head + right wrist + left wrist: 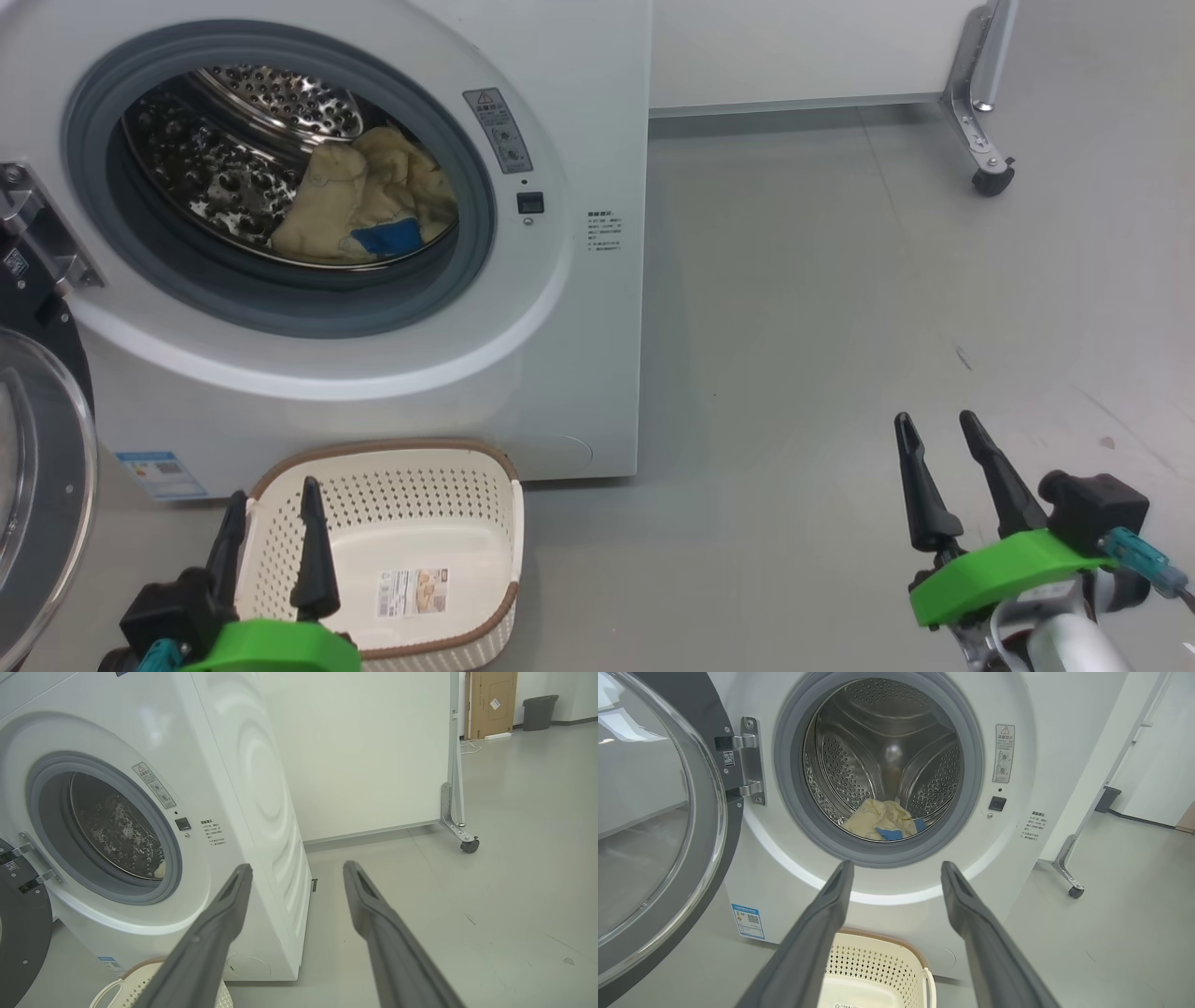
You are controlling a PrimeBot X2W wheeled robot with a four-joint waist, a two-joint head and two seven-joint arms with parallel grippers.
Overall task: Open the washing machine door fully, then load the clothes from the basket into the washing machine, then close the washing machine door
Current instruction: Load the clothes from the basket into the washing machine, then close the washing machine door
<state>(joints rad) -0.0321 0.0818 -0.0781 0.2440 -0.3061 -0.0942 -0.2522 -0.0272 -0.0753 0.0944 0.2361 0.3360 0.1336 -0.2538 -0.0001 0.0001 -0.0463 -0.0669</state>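
The left gripper (274,499) sits low at the head view's lower left with its two dark fingers spread apart and nothing between them. Its fingers rise in front of the near left part of the basket (401,495); whether they touch its wall cannot be told. In the left wrist view they point at the white front of the washing machine (579,308), just under the round opening, with the basket below them. The right gripper (935,420) is also spread wide and holds nothing. It hangs over bare grey floor (822,308) to the right of the machine, well apart from the basket. The basket stands on the floor right up against the machine's front, beneath the opening, with the label (412,592) on its bottom showing. The clothes (364,201), a pale yellow bundle with a blue piece, lie inside the steel drum (224,159), low and toward its right side, behind the grey seal (280,313). The door (42,485) is swung open to the left on its metal hinge (42,229), its glass bowl turned outward. A small blue sticker (161,473) sits low on the machine's front. Behind, a white panel (794,47) stands on a wheeled foot (991,177).
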